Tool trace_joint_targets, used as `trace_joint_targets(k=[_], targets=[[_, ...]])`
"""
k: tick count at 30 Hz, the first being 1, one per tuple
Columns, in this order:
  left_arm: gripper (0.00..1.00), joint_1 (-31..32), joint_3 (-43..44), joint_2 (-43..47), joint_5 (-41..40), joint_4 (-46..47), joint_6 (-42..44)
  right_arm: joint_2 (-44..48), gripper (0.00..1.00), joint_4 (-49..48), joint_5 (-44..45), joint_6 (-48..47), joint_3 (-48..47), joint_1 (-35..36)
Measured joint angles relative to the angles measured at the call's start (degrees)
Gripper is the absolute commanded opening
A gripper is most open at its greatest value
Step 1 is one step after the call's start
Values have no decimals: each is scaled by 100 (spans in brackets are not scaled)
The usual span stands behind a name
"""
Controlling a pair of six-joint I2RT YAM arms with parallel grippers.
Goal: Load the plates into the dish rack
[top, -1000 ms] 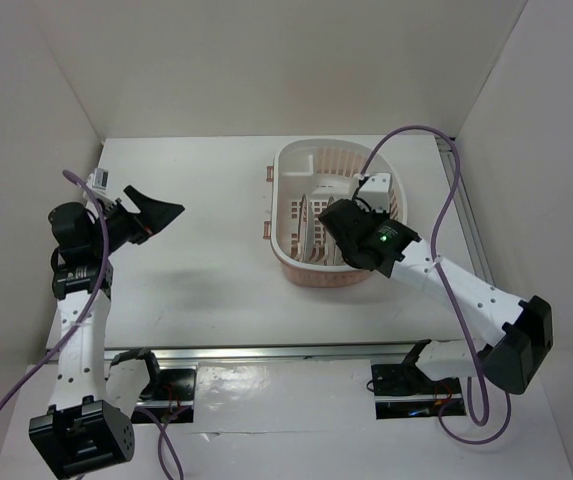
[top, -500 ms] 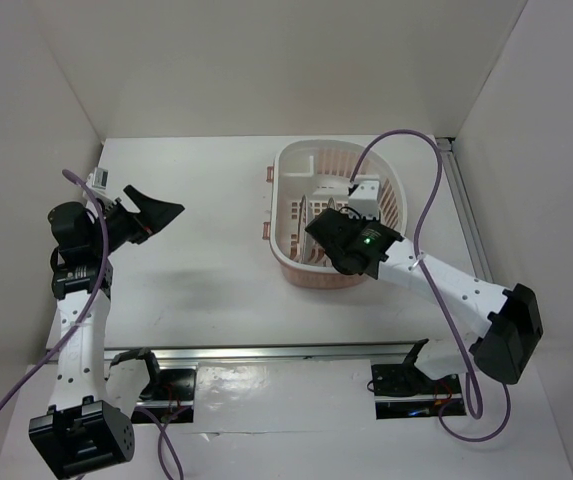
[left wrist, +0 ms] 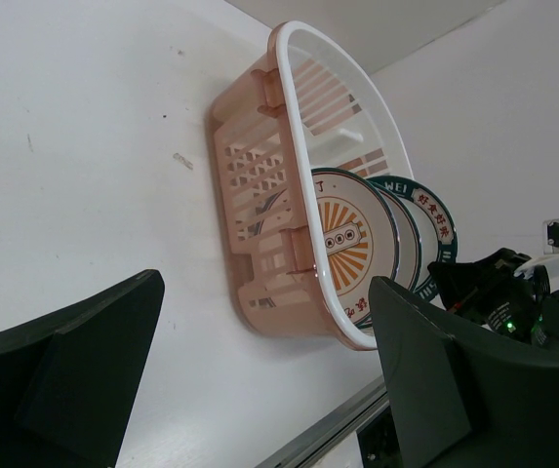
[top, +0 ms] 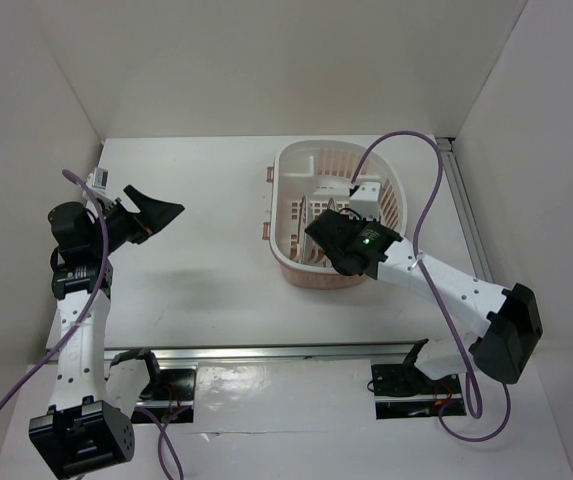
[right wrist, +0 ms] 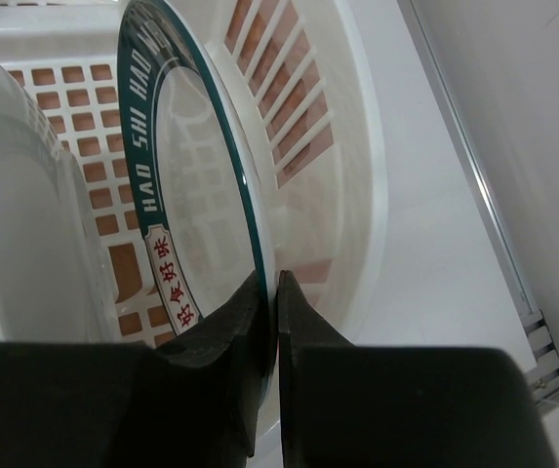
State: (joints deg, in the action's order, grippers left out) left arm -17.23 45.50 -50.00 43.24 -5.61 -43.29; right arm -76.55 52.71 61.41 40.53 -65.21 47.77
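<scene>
The pale pink dish rack [top: 296, 160] stands at the right middle of the table. Plates stand on edge inside it [top: 307, 238]. My right gripper [top: 320, 230] reaches into the rack and is shut on the rim of the teal-lettered plate [right wrist: 196, 185], its jaws [right wrist: 271, 283] pinching the edge. Another white plate [right wrist: 25, 224] stands just left of it. In the left wrist view the orange-centred plate [left wrist: 342, 239] stands nearest the rack wall [left wrist: 259, 195], with the teal-rimmed plate [left wrist: 437, 219] behind it. My left gripper [top: 156, 215] is open and empty, well left of the rack.
A metal rail [top: 286, 352] runs along the table's near edge. White walls enclose the table at the back and both sides. The right arm's purple cable [top: 436, 190] loops over the rack's right side.
The right gripper with the teal-rimmed plate shifted a little left inside the rack a second ago, then held still. The left arm has not moved.
</scene>
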Motion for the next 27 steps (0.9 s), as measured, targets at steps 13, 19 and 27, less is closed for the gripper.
trace_joint_targets(k=[13, 19, 27], targets=[[100, -63, 0, -13, 7, 0, -2, -98, 42, -101, -63, -157, 0, 13], [100, -63, 0, -13, 7, 2, -2, -127, 57, -118, -85, -251, 0, 13], [100, -63, 0, -17, 13, 7, -2, -136, 91, 55, -79, -186, -107, 20]])
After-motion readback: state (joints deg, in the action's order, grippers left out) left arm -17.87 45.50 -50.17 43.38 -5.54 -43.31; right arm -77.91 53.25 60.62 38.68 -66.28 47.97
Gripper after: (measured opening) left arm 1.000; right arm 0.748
